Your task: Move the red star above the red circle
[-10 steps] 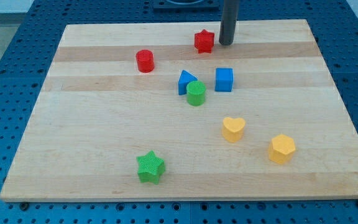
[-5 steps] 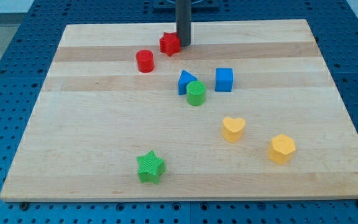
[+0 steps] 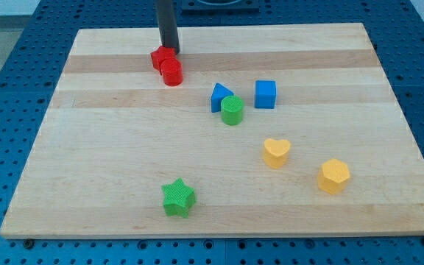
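The red star [image 3: 160, 57] lies near the view's top left of the wooden board [image 3: 109, 147], touching the red circle [image 3: 172, 73], which sits just below and to its right. My tip [image 3: 170, 50] stands at the star's upper right edge, touching it. The dark rod rises from there out of the view's top.
A blue triangle [image 3: 219, 96], a green cylinder [image 3: 232, 110] and a blue cube [image 3: 266, 94] cluster at the board's middle. A yellow heart [image 3: 276, 153] and a yellow hexagon [image 3: 334, 176] lie at the lower right. A green star [image 3: 178, 198] lies near the bottom edge.
My tip has slid left along the board's top, pushing the red star left until it touches the red circle. The other blocks have not moved.
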Available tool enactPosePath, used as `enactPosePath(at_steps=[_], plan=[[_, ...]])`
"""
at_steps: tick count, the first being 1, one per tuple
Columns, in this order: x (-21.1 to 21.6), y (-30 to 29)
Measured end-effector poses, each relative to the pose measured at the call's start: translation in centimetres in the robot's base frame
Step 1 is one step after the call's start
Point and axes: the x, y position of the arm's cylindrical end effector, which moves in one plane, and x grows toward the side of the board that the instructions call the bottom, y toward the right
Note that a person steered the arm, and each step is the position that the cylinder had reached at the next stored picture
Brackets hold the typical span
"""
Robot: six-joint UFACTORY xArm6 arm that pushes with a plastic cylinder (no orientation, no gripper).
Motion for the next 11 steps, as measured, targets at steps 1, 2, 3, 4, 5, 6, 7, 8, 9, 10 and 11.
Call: enactPosePath(at_steps=[1,2,3,4,5,6,7,8,9,10,11], plan=[[0.0,-1.0],[0.0,-1.1],[0.0,-1.0],[0.0,-0.9],[-0.1,-0.5],[-0.2,0.3],[-0.2,1.6],[-0.2,3.6],[-0.2,5.8],[0.7,7.6],[2.2,8.8]])
